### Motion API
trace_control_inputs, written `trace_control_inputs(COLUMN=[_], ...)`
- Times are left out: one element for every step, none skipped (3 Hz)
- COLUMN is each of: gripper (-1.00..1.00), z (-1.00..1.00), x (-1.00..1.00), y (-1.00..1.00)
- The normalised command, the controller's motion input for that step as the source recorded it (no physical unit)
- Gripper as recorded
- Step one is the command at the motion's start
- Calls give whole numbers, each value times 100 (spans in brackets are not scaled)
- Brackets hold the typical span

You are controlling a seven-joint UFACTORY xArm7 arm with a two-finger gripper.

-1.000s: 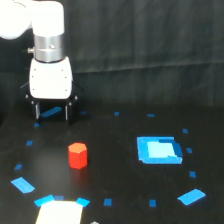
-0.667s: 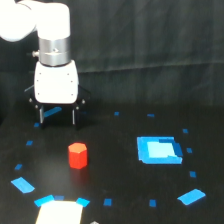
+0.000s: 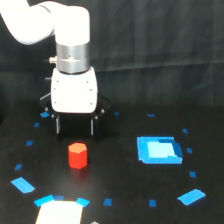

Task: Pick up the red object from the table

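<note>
While spread empty, gripper [image 3: 75, 126] hangs above red object [image 3: 77, 155].

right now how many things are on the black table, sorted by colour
red: 1, the small red faceted block
bright blue: 1, the large blue rectangular patch
white: 1, the white sheet at the bottom edge
small blue tape marks: too many and too blurred to count
total counted: 3

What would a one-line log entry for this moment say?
phase: approach | hand: open, above table, behind red block, not touching | block: upright, ungrasped | blue rectangle: exterior view's right
</note>
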Motion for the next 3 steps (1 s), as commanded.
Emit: trace_control_inputs(gripper=[100,100,100], z=[-60,-76,-78], x=[15,39,2], y=[-73,-100,-33])
